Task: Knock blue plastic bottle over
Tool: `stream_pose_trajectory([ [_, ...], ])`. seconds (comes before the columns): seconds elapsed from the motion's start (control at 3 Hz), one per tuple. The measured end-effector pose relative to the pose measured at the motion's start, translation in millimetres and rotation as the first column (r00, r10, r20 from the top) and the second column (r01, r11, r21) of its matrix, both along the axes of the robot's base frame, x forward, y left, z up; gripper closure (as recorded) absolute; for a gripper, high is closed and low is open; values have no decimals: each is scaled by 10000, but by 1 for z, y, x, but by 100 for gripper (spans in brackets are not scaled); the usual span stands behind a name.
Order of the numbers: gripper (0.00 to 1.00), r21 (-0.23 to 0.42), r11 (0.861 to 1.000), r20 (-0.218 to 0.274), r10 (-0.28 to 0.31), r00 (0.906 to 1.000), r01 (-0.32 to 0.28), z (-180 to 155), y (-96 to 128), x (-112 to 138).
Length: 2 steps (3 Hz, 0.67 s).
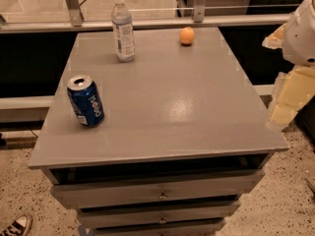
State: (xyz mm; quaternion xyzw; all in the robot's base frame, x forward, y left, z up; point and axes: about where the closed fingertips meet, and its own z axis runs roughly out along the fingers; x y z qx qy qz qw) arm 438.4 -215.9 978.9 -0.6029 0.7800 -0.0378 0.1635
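Note:
The blue plastic bottle (122, 29) stands upright at the far left of the grey table top (172, 97). It is clear and bluish, with a white cap and a white-and-blue label. My gripper (286, 102) is at the right edge of the view, beyond the table's right side and far from the bottle. It hangs below a white arm joint (301, 31). It touches nothing.
A dark blue soda can (86, 101) stands upright near the table's front left. An orange (186, 35) sits at the far right. Drawers (160, 194) are below the table top. A rail and glass wall run behind the table. A shoe (17, 226) is at the bottom left.

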Motion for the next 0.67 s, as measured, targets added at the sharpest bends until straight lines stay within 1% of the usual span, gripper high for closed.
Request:
stream_pose_trajectory([
  [0.33, 0, 0, 10000, 2, 0, 10000, 0, 0, 0, 0],
  [0.67, 0, 617, 9974, 487, 346, 9982, -376, -2, 23, 24],
])
